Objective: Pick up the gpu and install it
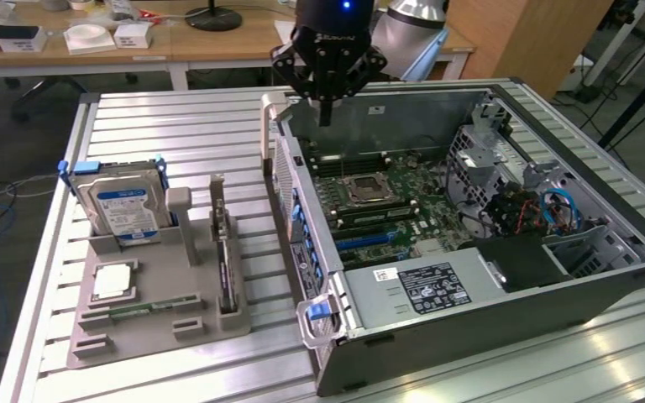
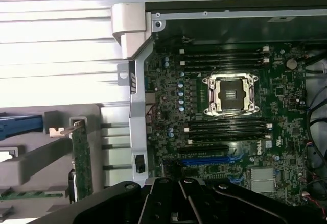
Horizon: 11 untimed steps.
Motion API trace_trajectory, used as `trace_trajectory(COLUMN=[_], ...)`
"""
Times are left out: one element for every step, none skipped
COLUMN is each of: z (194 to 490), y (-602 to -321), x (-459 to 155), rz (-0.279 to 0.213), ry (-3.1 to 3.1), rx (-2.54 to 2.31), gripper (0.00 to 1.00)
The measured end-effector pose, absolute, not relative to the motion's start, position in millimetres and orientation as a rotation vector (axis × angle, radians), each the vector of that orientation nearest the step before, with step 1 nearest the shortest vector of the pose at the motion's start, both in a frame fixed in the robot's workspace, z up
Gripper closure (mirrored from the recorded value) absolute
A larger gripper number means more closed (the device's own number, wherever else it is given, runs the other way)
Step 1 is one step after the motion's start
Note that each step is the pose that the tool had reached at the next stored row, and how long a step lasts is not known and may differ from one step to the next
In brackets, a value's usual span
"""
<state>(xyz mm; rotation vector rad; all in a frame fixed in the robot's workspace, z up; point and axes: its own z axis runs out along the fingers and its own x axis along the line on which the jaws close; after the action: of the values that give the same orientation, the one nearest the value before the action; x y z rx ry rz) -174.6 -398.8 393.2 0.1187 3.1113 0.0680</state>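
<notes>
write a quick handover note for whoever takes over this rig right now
gripper: fingers shut, holding nothing, hovering over the far end of the open computer case.
gpu: standing on edge in the grey holder on the table, to the exterior view's left of the case, untouched.
done: nothing that shows; the motherboard has its expansion slots bare.
left: gpu not yet picked up, not yet installed.
</notes>
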Motion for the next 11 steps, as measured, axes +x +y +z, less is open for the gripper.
trace_trajectory(z=[393, 393, 393, 393, 393, 393, 393, 393, 393, 393, 393], y=[-399, -399, -399, -399, -399, -399, -399, -399, -399, -399, -399], x=[-175, -176, -177, -177, -178, -178, -179, -181, -183, -185, -188], rz=[0.068, 0.068, 0.068, 0.068, 0.068, 0.068, 0.068, 0.068, 0.068, 0.068, 0.068], ry=[3.111, 3.111, 3.111, 3.111, 3.111, 3.111, 3.111, 3.111, 3.111, 3.111, 3.111], rx=[0.119, 0.119, 0.119, 0.119, 0.119, 0.119, 0.119, 0.119, 0.119, 0.119, 0.118], gripper=[0.89, 0.89, 0.89, 0.89, 0.89, 0.89, 0.89, 0.89, 0.89, 0.89, 0.89])
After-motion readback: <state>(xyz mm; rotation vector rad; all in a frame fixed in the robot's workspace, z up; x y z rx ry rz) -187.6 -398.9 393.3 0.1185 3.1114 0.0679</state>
